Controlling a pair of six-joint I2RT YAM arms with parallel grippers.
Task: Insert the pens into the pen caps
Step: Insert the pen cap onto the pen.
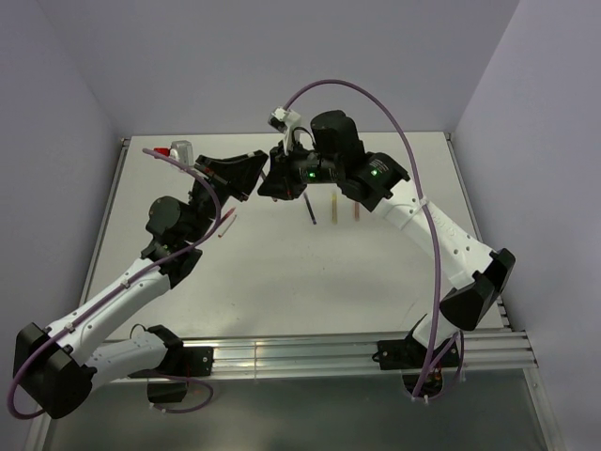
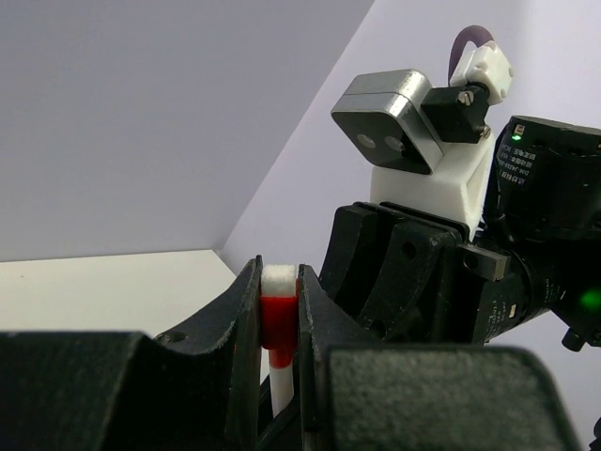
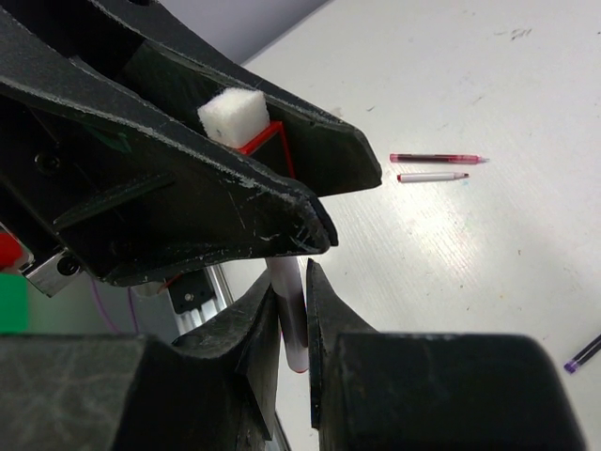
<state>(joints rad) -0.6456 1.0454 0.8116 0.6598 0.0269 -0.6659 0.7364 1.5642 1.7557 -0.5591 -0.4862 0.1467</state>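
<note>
**White tabletop, both grippers loaded above it**

Pale lilac walls (image 1: pixel 235 56) enclose the white table (image 1: pixel 282 291), and the two arms meet tip to tip in the air over its far half. The left gripper (image 2: pixel 279 274) is clamped on a red pen cap (image 2: pixel 279 324) topped with a white block. A pale stem runs down from the cap between the fingers. The right gripper (image 3: pixel 293 280) is closed on a pale pen (image 3: pixel 293 329) with a dark red lower end, held just beneath the left fingers. The pen's upper end goes out of sight behind them, so I cannot tell whether it sits in the cap. On the table a dark red pen (image 3: pixel 437 158) and a white pen (image 3: pixel 432 176) lie side by side, well apart from a purple pen (image 3: pixel 582 355). An olive-yellow pen (image 1: pixel 333 209) lies below the right wrist.
</note>
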